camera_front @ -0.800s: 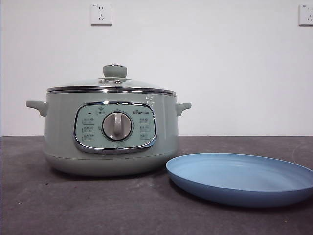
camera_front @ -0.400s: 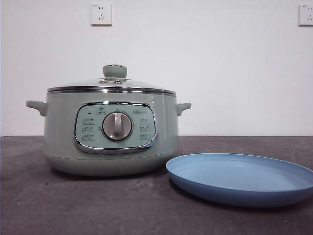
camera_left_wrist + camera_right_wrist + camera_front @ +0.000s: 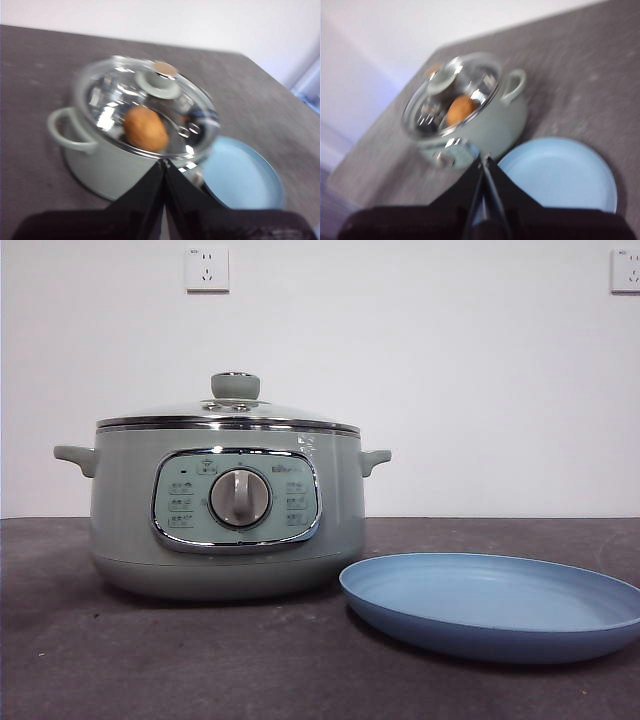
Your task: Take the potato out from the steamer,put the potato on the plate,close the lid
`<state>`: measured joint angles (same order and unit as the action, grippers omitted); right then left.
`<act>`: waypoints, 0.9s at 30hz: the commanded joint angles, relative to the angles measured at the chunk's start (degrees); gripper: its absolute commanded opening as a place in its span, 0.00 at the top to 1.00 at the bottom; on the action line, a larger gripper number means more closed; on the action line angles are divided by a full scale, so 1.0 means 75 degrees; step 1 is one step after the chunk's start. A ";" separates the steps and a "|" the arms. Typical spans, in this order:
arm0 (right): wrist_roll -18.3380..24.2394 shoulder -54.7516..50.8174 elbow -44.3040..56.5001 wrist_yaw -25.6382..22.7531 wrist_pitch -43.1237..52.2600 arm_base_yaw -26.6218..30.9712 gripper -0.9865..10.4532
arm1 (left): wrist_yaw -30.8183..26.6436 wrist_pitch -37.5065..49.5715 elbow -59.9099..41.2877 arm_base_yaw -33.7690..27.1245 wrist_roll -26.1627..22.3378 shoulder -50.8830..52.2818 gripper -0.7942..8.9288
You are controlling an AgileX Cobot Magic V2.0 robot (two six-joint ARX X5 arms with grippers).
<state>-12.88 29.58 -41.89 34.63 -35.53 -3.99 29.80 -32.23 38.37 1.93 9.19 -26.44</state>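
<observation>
Both arms moving; lid (image 3: 229, 412) over potato (image 3: 145, 128)

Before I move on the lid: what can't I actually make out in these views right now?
- Potato: absent from front view, hidden by the steamer wall.
- Lid seating: wrist views blurred.
- Panel labels: too small in front view.
- Plate: cut off at the front view's edge.
- Both arms: outside front view.

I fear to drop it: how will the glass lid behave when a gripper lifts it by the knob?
The lid is glass with a chrome rim, so probably heavy and fragile. Its knob looks small and smooth, so it may slip or swing.
</observation>
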 commanded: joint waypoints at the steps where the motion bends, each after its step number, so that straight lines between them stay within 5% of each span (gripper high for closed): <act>1: 0.1346 0.0664 -0.0813 0.0291 -0.0988 -0.0041 0.92 | 0.0466 -0.0478 0.0478 -0.0015 -0.0880 -0.0411 0.93; 7: 0.2806 0.1798 -0.2060 0.0393 -0.2891 -0.0353 0.92 | 0.0976 -0.1682 0.1320 -0.0003 -0.1801 -0.1032 0.93; 15: 0.2917 0.2285 -0.2253 0.0388 -0.3238 -0.0851 0.91 | 0.1035 -0.2162 0.1585 -0.0003 -0.2057 -0.1163 0.91; 18: 0.2894 0.2317 -0.2253 0.0388 -0.3241 -0.0880 0.83 | 0.1029 -0.2171 0.1591 -0.0003 -0.2031 -0.1163 0.62; 19: 0.2841 0.2314 -0.2253 0.0379 -0.3241 -0.0880 0.73 | 0.1026 -0.2165 0.1591 -0.0003 -0.2031 -0.1163 0.43; 21: 0.2739 0.2314 -0.2253 0.0379 -0.3241 -0.0880 0.55 | 0.1029 -0.2154 0.1591 -0.0003 -0.2031 -0.1163 0.24; 23: 0.2693 0.2314 -0.2253 0.0376 -0.3241 -0.0877 0.39 | 0.1029 -0.2116 0.1591 -0.0003 -0.2031 -0.1163 0.23; 27: 0.2696 0.2314 -0.2253 0.0376 -0.3241 -0.0880 0.36 | 0.1026 -0.2014 0.1597 -0.0003 -0.2025 -0.1163 0.23</act>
<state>7.73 46.92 -58.63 37.41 -60.05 -10.48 37.28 -47.94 49.93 1.93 -5.15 -35.24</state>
